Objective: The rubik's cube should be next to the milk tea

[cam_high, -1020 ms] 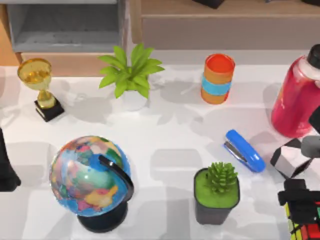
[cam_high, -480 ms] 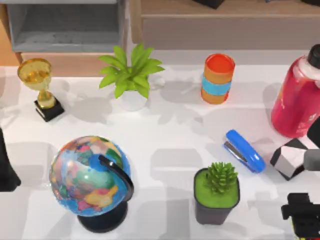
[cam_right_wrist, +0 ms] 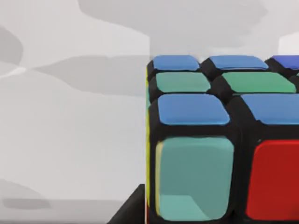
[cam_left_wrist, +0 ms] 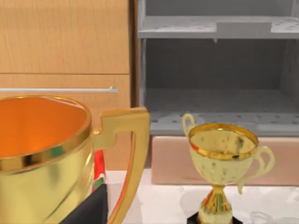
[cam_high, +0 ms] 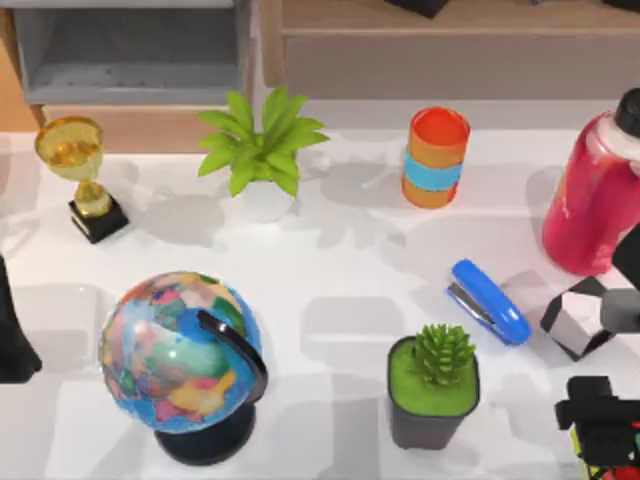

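The rubik's cube point(cam_high: 588, 458), with a black grid and coloured squares, sits at the table's front right corner, mostly covered by my right gripper point(cam_high: 600, 418), which hangs directly over it. Up close in the right wrist view, the cube point(cam_right_wrist: 219, 144) shows blue, green and red squares. The milk tea point(cam_high: 436, 157), an orange cup with a blue band, stands upright at the back, right of centre and far from the cube. My left gripper point(cam_high: 12, 340) is parked at the table's left edge.
A black cube with white-grey faces point(cam_high: 578, 318) and a blue stapler point(cam_high: 488, 300) lie between the rubik's cube and the milk tea. A red bottle point(cam_high: 595, 195), potted succulent point(cam_high: 435, 388), globe point(cam_high: 185, 355), leafy plant point(cam_high: 262, 150) and gold trophy point(cam_high: 82, 175) also stand on the table.
My right gripper sank toward the table's front edge over the rubik's cube, then came back up a little. The left arm has stayed still.
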Motion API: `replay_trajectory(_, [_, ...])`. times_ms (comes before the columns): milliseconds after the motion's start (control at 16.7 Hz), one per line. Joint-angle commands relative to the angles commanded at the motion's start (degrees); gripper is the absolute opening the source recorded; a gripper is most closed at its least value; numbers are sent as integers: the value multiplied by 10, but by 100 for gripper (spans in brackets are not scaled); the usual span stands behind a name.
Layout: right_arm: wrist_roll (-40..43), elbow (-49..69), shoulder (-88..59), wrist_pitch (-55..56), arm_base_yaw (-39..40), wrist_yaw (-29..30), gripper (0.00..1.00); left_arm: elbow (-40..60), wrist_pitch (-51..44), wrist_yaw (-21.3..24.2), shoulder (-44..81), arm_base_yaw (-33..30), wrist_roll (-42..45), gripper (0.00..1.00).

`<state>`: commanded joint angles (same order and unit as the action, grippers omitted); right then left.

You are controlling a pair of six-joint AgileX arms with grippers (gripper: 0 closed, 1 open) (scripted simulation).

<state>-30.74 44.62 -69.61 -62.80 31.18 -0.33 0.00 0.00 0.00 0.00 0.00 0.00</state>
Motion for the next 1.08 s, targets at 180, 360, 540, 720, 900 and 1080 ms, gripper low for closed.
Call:
replay_trajectory(180, [0,2,4,8,1,-2,0,0,0,0,0,0,0,100])
replay_trajectory(360, [0,-1,8,18,1,0,0,0,0,0,0,0,0,100])
replay_trajectory(540, [0,-12,9,29,-1,4,0,0,0,0,0,0,0,100])
replay_trajectory(720, [-1,-31,3,37,-3,8,0,0,0,0,0,0,0,100])
replay_trajectory(900, [-1,-52,-12,41,-4,12,0,0,0,0,0,0,0,100])
replay_trajectory(1080, [-1,-52,-12,41,-4,12,0,0,0,0,0,0,0,100])
